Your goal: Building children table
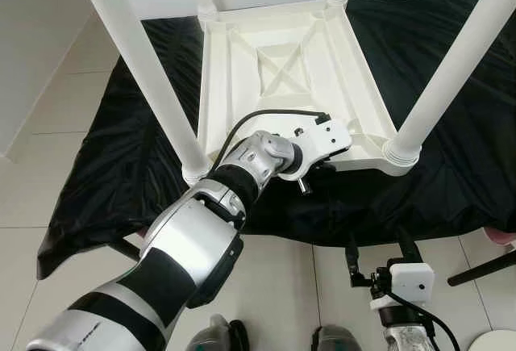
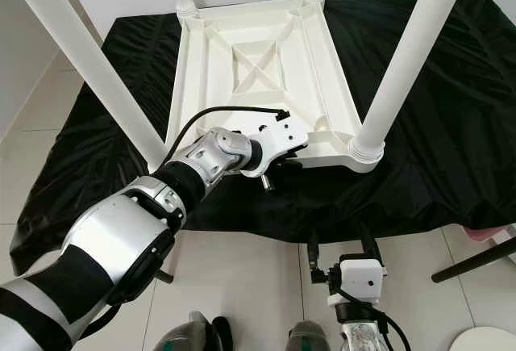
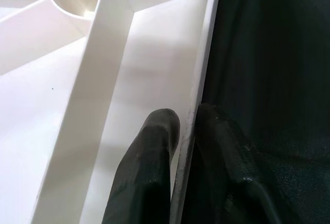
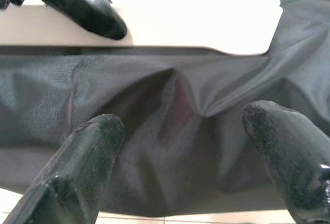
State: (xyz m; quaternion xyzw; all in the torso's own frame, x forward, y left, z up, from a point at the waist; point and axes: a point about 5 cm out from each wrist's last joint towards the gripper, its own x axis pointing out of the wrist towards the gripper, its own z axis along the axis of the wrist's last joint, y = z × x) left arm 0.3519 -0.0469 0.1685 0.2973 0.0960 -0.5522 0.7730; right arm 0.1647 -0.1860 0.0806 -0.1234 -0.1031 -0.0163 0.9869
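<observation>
A white plastic children's table (image 1: 282, 68) lies upside down on a black cloth (image 1: 451, 157), its legs pointing up. The near left leg (image 1: 145, 60) and near right leg (image 1: 451, 68) rise beside my left arm. My left gripper (image 1: 322, 165) reaches to the table's near edge. In the left wrist view it (image 3: 188, 118) is shut on the thin white rim (image 3: 198, 69), one finger inside and one outside. My right gripper (image 1: 379, 254) hangs lower, in front of the cloth's near edge, open with nothing between its fingertips (image 4: 98, 136).
Pale floor tiles (image 1: 48, 165) surround the cloth, and a white wall stands on the left. At the right edge are a pink object (image 1: 500, 236), a black rod (image 1: 484, 269) and a white round thing (image 1: 496, 341). My feet (image 1: 218, 335) stand close to the cloth.
</observation>
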